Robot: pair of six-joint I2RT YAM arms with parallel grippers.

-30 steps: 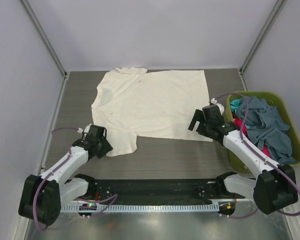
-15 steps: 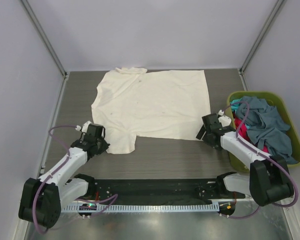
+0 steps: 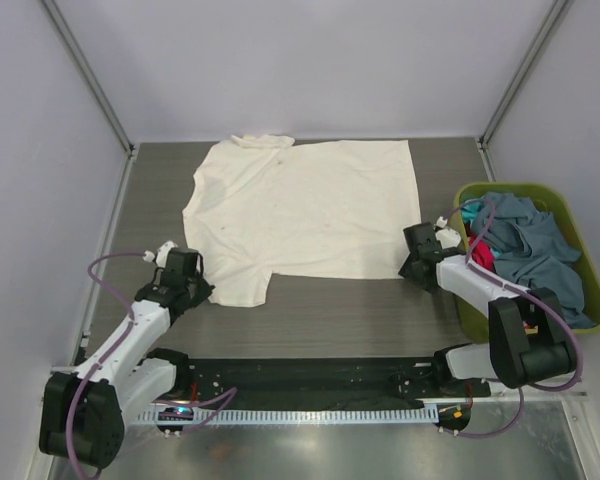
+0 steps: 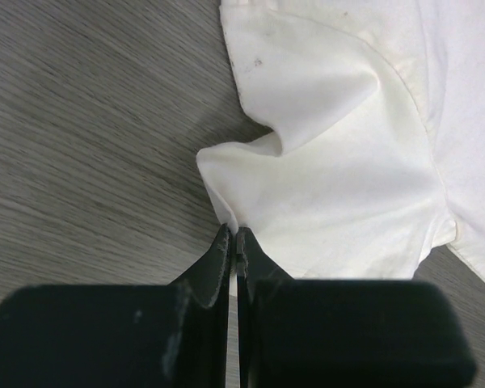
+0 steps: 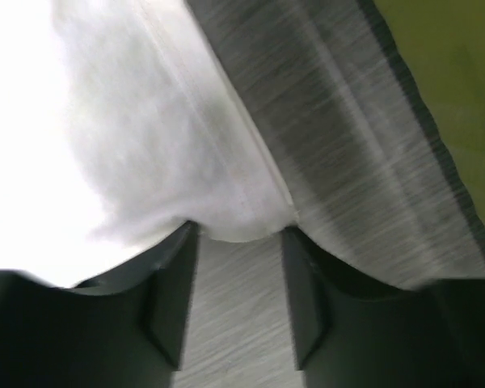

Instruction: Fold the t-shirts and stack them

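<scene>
A cream t-shirt (image 3: 305, 205) is lying spread flat on the far middle of a grey wood-grain table (image 3: 330, 320), with its collar toward the far left and 1 short sleeve reaching toward the near left. The cloth is looking mostly smooth, with faint creases.

At that near-left sleeve, the left gripper (image 3: 202, 290) is resting low against the table. In the left wrist view, the left gripper (image 4: 234, 238) is pinching the sleeve's edge, its 2 black fingers pressed almost together with a thin fold of the cream t-shirt (image 4: 339, 178) caught between them. The fabric just beyond the tips is bunching into a small raised fold above the table (image 4: 81, 121).

At the shirt's near-right corner, the right gripper (image 3: 412, 272) is pointing down at the cloth. In the right wrist view, the right gripper (image 5: 241, 234) is standing with its 2 fingers spread apart, and the corner of the cream t-shirt (image 5: 145, 145) is sitting between the tips, unclamped, over the table (image 5: 364, 162).

Just to the right, an olive-green basket (image 3: 590, 262) is sitting on the table, its wall also showing at the right wrist view's edge (image 5: 461, 81). Inside it, a grey-blue t-shirt (image 3: 535, 245), a teal t-shirt (image 3: 470, 210) and a red-pink t-shirt (image 3: 483, 255) are lying crumpled together.
</scene>
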